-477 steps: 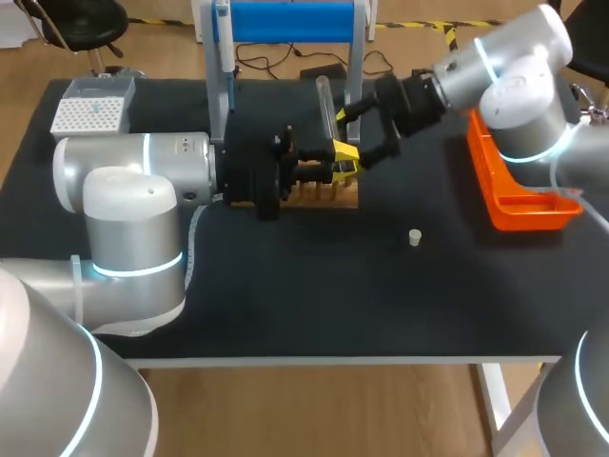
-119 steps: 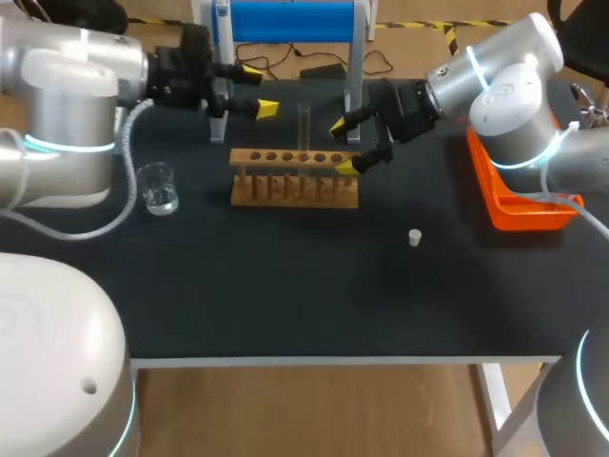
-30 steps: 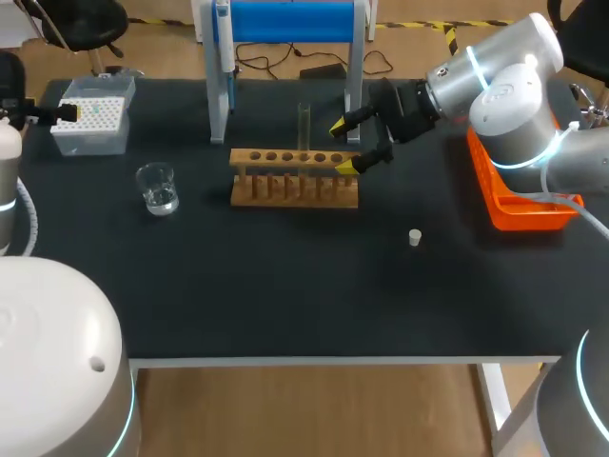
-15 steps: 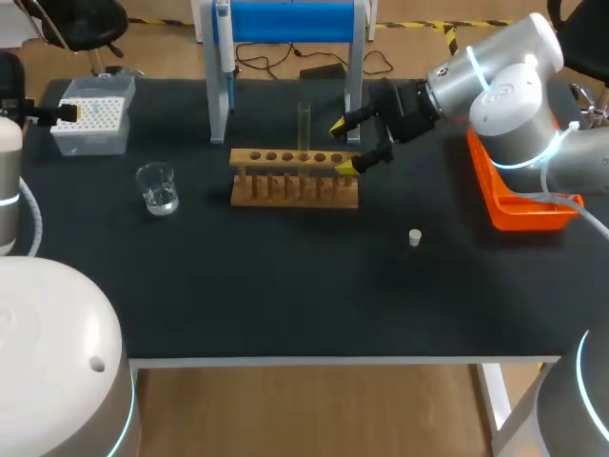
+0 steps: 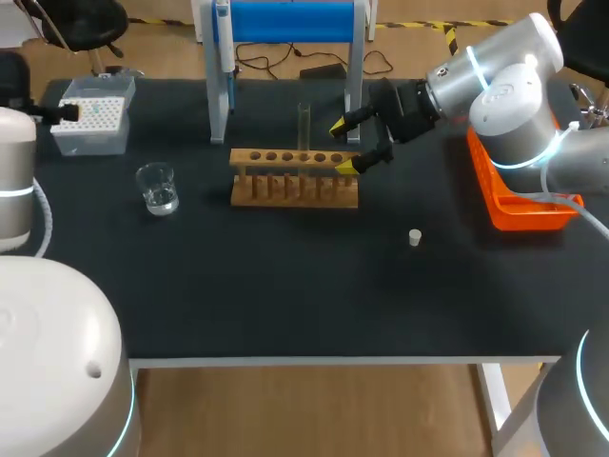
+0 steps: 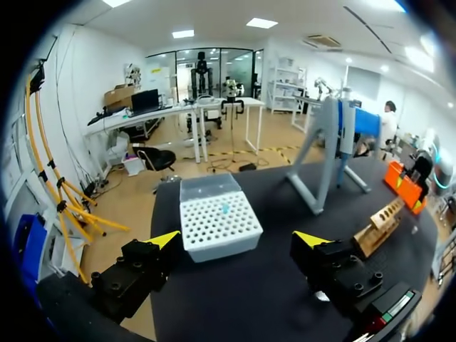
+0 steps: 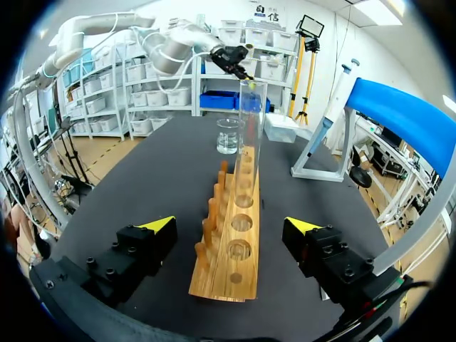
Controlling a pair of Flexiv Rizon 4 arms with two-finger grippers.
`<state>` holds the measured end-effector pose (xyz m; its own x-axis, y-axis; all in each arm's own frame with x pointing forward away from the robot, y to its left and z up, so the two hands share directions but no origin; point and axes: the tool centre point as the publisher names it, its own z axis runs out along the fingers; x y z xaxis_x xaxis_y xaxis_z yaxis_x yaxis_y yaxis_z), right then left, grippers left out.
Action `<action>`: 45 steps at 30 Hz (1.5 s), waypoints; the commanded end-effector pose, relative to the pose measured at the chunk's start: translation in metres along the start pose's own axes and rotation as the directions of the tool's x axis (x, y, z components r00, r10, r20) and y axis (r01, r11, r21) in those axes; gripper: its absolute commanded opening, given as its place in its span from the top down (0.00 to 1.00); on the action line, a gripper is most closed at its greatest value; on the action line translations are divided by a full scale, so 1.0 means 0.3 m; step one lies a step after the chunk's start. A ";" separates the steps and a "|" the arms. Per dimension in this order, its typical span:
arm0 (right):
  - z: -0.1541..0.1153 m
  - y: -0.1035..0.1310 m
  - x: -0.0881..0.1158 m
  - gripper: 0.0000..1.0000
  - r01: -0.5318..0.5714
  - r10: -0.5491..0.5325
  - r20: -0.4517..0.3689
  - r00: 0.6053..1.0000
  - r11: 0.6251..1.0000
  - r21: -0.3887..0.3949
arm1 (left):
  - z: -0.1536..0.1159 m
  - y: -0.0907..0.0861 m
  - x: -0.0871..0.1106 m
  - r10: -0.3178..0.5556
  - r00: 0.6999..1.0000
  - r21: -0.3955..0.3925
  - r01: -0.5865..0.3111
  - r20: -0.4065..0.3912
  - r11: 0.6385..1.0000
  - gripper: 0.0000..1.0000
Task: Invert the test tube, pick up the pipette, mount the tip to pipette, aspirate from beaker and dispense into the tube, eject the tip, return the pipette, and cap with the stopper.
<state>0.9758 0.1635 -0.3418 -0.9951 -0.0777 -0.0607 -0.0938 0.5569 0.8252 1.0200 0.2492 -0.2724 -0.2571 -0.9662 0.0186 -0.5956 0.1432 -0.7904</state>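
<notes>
One glass tube stands up straight in a hole of the wooden rack, with its open end up, so I think the turning-over part is done. The next job looks like picking up the pipette. It hangs on the blue stand behind the rack. To do that well, a claw should come at the handle straight on. It should squeeze from both sides and lift straight up off the hook. It must not bump the stand or the tube. The right claw is wide open and holds nothing. The near end of the rack sits between its two fingers, but they do not touch it. The left claw is wide open too, and it is empty. It hovers at the far left edge of the table, facing the white box of tips, well away from the pipette. The small glass of water sits left of the rack. The little stopper lies alone in front, and the orange tray is at the right.
</notes>
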 end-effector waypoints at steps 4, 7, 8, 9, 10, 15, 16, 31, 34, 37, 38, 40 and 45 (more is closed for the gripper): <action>-0.004 0.001 0.001 0.00 0.000 0.000 -0.001 1.000 1.000 0.002 | 0.112 -0.018 -0.032 -0.009 1.000 0.007 0.008 0.027 1.000 0.00; -0.004 0.001 0.001 0.00 0.000 0.000 -0.001 1.000 1.000 0.002 | 0.144 -0.024 -0.042 -0.018 0.999 0.011 0.018 0.029 1.000 0.00; -0.004 0.001 0.001 0.00 0.000 0.000 -0.001 1.000 1.000 0.002 | 0.155 -0.025 -0.046 -0.024 0.999 0.015 0.023 0.031 1.000 0.00; -0.004 0.001 0.001 0.00 0.000 0.000 -0.001 1.000 1.000 0.002 | 0.168 -0.026 -0.051 -0.029 0.999 0.015 0.029 0.033 0.999 0.00; -0.004 0.001 0.001 0.00 0.000 0.000 -0.001 1.000 1.000 0.002 | 0.179 -0.027 -0.054 -0.034 0.999 0.017 0.034 0.032 0.999 0.00; -0.004 0.001 0.001 0.00 0.000 0.000 -0.001 1.000 1.000 0.002 | 0.248 -0.037 -0.064 -0.053 0.998 0.017 0.052 0.024 0.998 0.00; -0.004 0.001 0.001 0.00 0.000 0.000 -0.001 1.000 1.000 0.002 | 0.261 -0.040 -0.068 -0.056 0.998 0.015 0.056 0.026 0.998 0.00; -0.004 0.001 0.001 0.00 0.000 0.000 -0.001 1.000 1.000 0.002 | 0.385 -0.059 -0.045 -0.109 0.992 0.010 0.108 0.061 0.994 0.00; -0.004 0.001 0.001 0.00 0.000 0.000 -0.001 1.000 1.000 0.002 | 0.397 -0.053 -0.038 -0.120 0.990 0.003 0.120 0.074 0.993 0.00; -0.004 0.001 0.001 0.00 0.000 0.000 -0.001 1.000 1.000 0.002 | 0.410 -0.048 -0.024 -0.120 0.990 -0.005 0.120 0.077 0.993 0.00; -0.004 0.001 0.001 0.00 0.000 0.000 -0.001 1.000 1.000 0.002 | 0.413 -0.047 -0.022 -0.118 0.990 -0.009 0.119 0.079 0.993 0.00; -0.004 0.001 0.001 0.00 0.000 0.000 -0.001 1.000 1.000 0.002 | 0.419 -0.044 -0.018 -0.115 0.990 -0.016 0.117 0.083 0.993 0.00; -0.004 0.001 0.001 0.00 0.000 0.000 -0.001 1.000 1.000 0.002 | 0.431 -0.040 -0.014 -0.115 0.990 -0.020 0.117 0.084 0.993 0.07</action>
<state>0.9758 0.1635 -0.3418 -0.9951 -0.0776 -0.0608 -0.0938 0.5569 0.8253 1.1227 0.2253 -0.3376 -0.1268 -0.9899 0.0627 -0.6368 0.0327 -0.7703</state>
